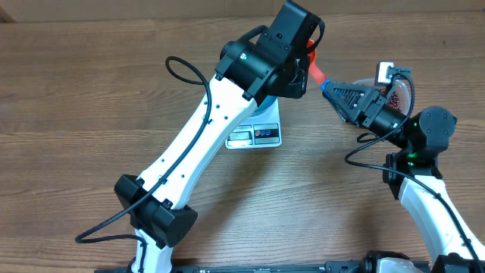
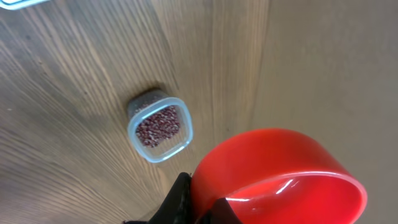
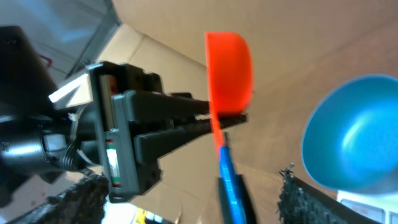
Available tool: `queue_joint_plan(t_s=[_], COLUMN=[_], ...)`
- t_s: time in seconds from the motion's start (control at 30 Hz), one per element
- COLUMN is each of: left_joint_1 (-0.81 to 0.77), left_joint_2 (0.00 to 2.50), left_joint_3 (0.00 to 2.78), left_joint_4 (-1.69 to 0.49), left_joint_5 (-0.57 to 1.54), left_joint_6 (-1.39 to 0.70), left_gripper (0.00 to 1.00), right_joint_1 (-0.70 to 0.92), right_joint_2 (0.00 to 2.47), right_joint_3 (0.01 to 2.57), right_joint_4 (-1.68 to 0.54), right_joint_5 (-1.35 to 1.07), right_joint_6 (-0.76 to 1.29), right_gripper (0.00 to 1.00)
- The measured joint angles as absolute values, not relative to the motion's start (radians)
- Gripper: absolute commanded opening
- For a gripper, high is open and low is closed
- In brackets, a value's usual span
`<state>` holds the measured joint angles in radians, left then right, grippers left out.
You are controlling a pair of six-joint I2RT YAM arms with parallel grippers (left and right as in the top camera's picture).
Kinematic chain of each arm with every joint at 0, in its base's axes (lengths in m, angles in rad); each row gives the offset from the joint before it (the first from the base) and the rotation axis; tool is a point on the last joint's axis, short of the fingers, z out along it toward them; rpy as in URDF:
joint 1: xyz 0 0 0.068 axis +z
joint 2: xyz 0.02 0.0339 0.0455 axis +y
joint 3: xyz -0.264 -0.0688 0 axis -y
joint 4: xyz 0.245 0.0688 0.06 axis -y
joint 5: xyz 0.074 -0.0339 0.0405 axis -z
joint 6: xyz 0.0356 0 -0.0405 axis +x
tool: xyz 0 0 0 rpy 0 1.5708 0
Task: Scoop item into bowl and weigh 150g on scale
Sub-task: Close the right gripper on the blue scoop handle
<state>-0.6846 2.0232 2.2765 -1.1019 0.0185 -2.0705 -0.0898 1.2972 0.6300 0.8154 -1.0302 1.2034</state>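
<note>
- The left tool (image 3: 211, 121) is clamped on a red scoop (image 3: 229, 68), at its cup end, and holds it in the air above the counter (image 1: 76, 91).
- The right tool (image 1: 333, 92) has its jaws spread apart, one on either side of the handle's blue end. Whether they touch it cannot be told.
- The beans (image 2: 158, 124), tiny and dark red-brown, lie in a loose heap inside a clear tub (image 2: 134, 134) on the wooden counter, close to the right arm.
- The blue bowl (image 3: 354, 137) appears to sit on the white scale (image 1: 258, 136), and from above the left arm hides most of it.
- Handling, as a judgement: the beans look hard, light and loose, so they would roll and spill from a tilted cup. The scoop looks like stiff, smooth plastic and is best gripped on the handle, back from the cup, and kept level.
</note>
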Motion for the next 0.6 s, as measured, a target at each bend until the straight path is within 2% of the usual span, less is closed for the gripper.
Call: queue_joint_plan(t_s=[0.27, 0.47, 0.6], left_joint_1=[-0.685, -0.685, -0.685], left_joint_2=[2.024, 2.023, 2.023], left_joint_3=[2.276, 2.276, 2.277], left_joint_4=[-1.019, -0.995, -0.994], left_joint_5=[0.014, 0.011, 0.011], left_joint_6=[-2.07, -2.07, -2.074], left_gripper=[0.04, 0.04, 0.04], right_joint_1=[-0.067, -0.017, -0.011], right_joint_2=[1.297, 1.297, 1.297], right_joint_3=[0.63, 0.63, 0.63], right_joint_4=[0.888, 0.922, 0.931], right_joint_5=[-0.973, -0.887, -0.85], right_joint_6=[1.227, 1.229, 1.229], right_gripper=[0.9, 0.75, 0.75])
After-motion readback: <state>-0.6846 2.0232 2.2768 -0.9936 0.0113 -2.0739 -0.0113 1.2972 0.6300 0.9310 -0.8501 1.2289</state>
